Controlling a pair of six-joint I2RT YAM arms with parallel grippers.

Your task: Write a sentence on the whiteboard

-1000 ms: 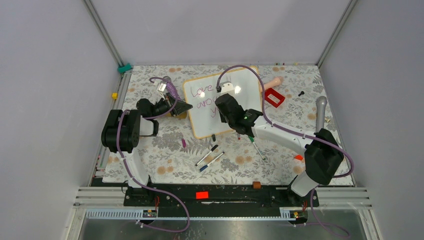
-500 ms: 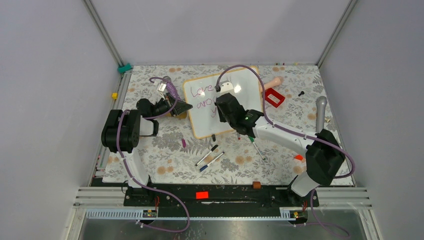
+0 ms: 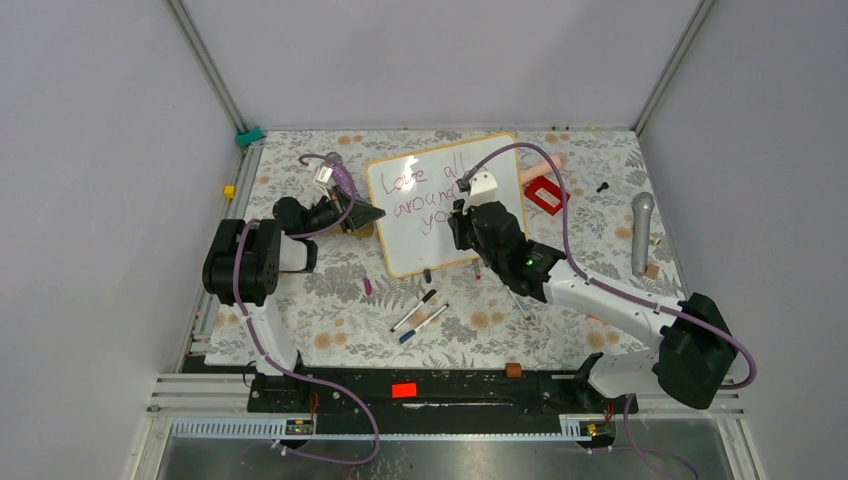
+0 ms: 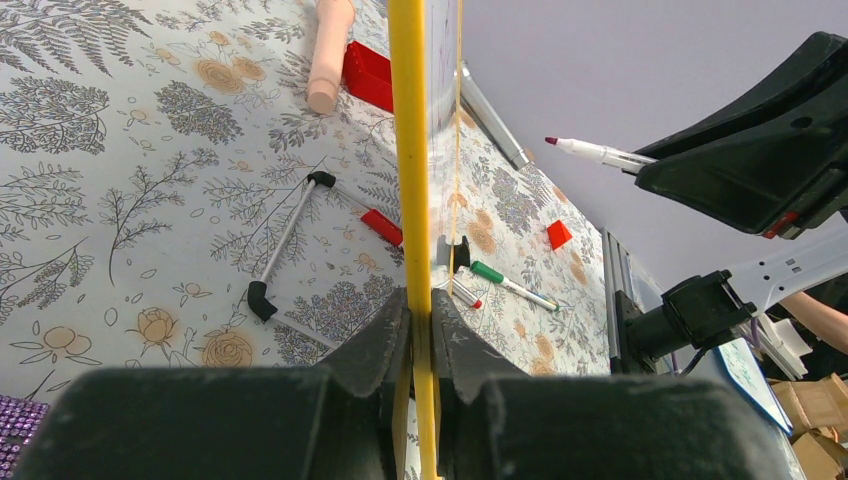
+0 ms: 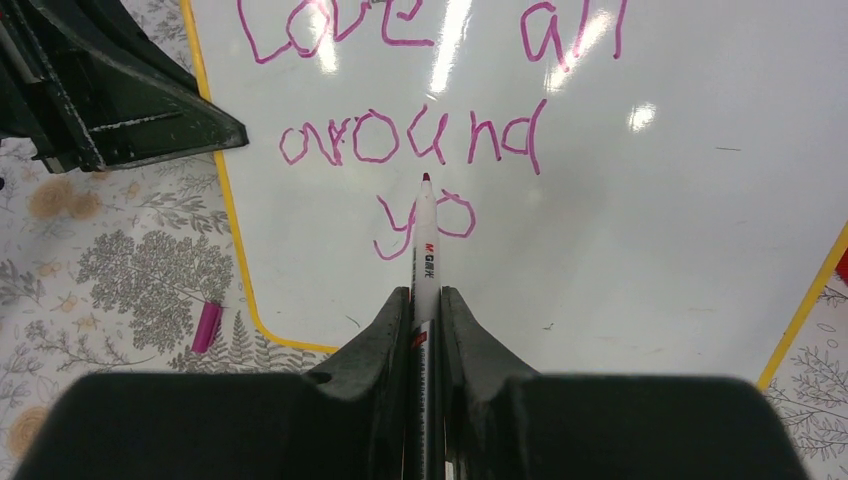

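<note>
Writing had reached the third line. On the whiteboard [image 3: 415, 248] the sentence [image 5: 420, 130] read "Love all" along the far edge, "around" beneath it, and only "yo" on the last line, so the closing "u" was missing. Most of it sat in the board's left half, leaving the right end and the near strip bare. The whiteboard itself lay between the two grippers, turned a little askew; whether it rested flat or was tipped up I could not tell.

The right gripper [image 5: 425, 300] hung over the board's near part with its fingers clamped on the marker [image 5: 424, 240]. The marker pointed toward the far edge, its tip over the gap between "y" and "o", just below "around". In the left wrist view the tip stood clear of the white surface, so I judged it lifted between letters. The left gripper [image 4: 420, 300] had its fingers pinched on the board's yellow frame [image 4: 408, 150] at the left edge, steadying it.

Loose pens [image 3: 420, 310] lay off the board's near edge and a pink cap [image 5: 208, 326] beside its near-left corner, both apart from the work.

The next move called for shifting the tip just right of the "o", lowering it to light contact on the same baseline, and drawing the "u" while the left grip held.
</note>
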